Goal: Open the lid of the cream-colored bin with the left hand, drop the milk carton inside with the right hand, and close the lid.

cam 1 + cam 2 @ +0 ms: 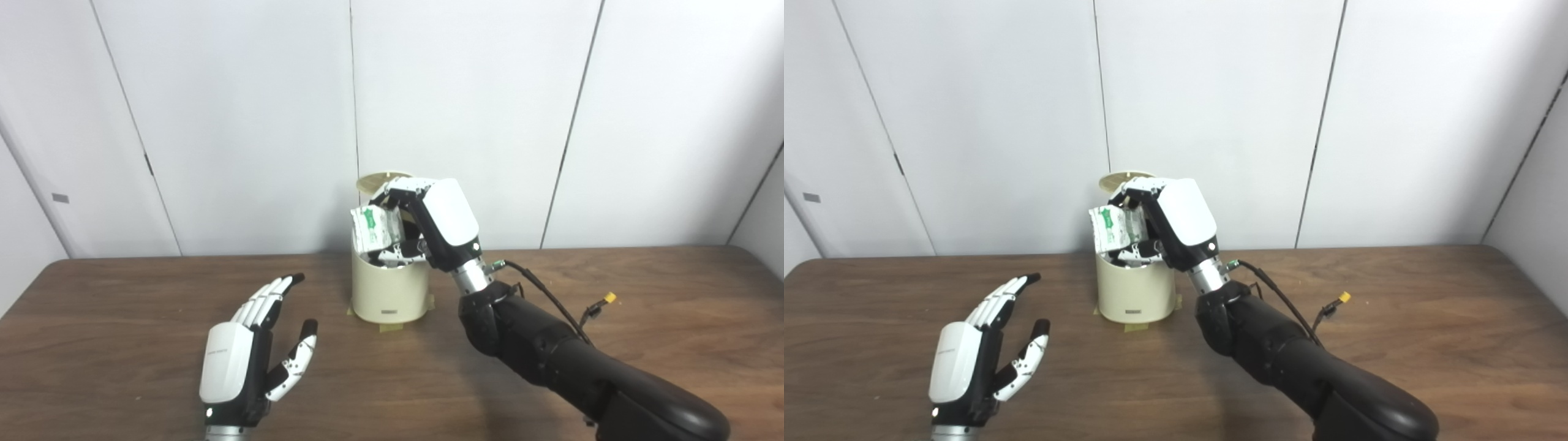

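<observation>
The cream-colored bin stands at the back middle of the wooden table, taped down at its base. Its round lid is swung up behind the opening. My right hand is over the bin's mouth, shut on the white and green milk carton, which sits at the rim, partly inside the opening. My left hand is open and empty, fingers spread, low over the table to the front left of the bin and well apart from it. The scene also shows in the right eye view, with the bin and carton.
A black cable with a yellow connector hangs off my right forearm over the table. White wall panels stand close behind the bin. The table extends to both sides.
</observation>
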Robot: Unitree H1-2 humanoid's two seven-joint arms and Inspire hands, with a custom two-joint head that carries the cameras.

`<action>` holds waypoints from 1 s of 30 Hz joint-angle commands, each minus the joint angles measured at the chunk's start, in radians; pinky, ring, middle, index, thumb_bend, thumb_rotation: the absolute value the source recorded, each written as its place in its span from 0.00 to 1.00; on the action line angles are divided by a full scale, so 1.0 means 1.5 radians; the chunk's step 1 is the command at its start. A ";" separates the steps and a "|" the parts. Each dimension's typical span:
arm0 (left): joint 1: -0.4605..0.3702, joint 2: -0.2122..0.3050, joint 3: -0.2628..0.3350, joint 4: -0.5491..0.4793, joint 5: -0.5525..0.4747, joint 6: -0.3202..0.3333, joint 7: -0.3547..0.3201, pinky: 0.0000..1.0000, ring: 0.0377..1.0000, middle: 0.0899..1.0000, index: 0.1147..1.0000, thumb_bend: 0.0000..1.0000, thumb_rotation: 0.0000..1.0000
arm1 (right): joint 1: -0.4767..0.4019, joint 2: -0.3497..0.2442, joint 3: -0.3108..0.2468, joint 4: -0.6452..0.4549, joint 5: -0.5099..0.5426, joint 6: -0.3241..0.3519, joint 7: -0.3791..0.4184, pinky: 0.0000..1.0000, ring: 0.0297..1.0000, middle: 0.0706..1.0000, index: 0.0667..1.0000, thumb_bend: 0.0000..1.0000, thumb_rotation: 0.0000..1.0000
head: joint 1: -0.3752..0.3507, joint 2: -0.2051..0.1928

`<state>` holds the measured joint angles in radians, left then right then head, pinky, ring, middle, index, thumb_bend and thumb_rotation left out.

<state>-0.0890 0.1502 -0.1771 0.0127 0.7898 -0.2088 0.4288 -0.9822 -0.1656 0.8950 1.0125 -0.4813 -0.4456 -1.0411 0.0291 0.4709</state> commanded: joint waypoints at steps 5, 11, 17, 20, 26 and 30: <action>0.052 -0.027 -0.019 0.032 -0.006 -0.005 0.014 0.77 0.84 0.85 0.85 0.25 0.70 | -0.037 -0.007 -0.038 0.001 -0.010 -0.016 -0.002 0.52 0.60 0.67 0.59 0.70 0.02 | -0.002 0.001; 0.049 -0.023 -0.019 0.042 -0.009 -0.010 0.015 0.77 0.85 0.85 0.85 0.26 0.71 | -0.031 -0.006 -0.063 0.010 -0.030 -0.016 -0.003 0.57 0.70 0.79 0.75 0.82 0.02 | -0.004 -0.005; 0.047 -0.023 -0.019 0.047 -0.010 -0.011 0.017 0.77 0.85 0.85 0.85 0.27 0.72 | -0.026 -0.009 -0.076 0.008 -0.044 -0.016 -0.003 0.56 0.68 0.78 0.75 0.83 0.04 | -0.007 -0.006; 0.047 -0.023 -0.019 0.046 -0.012 -0.010 0.017 0.78 0.85 0.85 0.85 0.27 0.73 | -0.025 -0.010 -0.082 0.007 -0.049 -0.016 -0.003 0.56 0.68 0.78 0.75 0.83 0.06 | -0.007 -0.006; 0.047 -0.022 -0.020 0.046 -0.007 -0.009 0.017 0.78 0.85 0.86 0.85 0.27 0.73 | -0.024 -0.014 -0.090 0.001 -0.051 -0.016 0.000 0.56 0.68 0.77 0.74 0.83 0.08 | -0.009 -0.006; 0.046 -0.021 -0.020 0.048 -0.010 -0.012 0.018 0.78 0.85 0.86 0.85 0.27 0.71 | -0.021 -0.018 -0.086 -0.007 -0.053 -0.016 -0.023 0.53 0.63 0.73 0.70 0.80 0.13 | -0.010 -0.005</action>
<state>-0.0887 0.1511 -0.1819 0.0126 0.7827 -0.2092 0.4291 -0.9670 -0.1738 0.7797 1.0270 -0.5615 -0.4471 -1.0361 0.0138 0.4617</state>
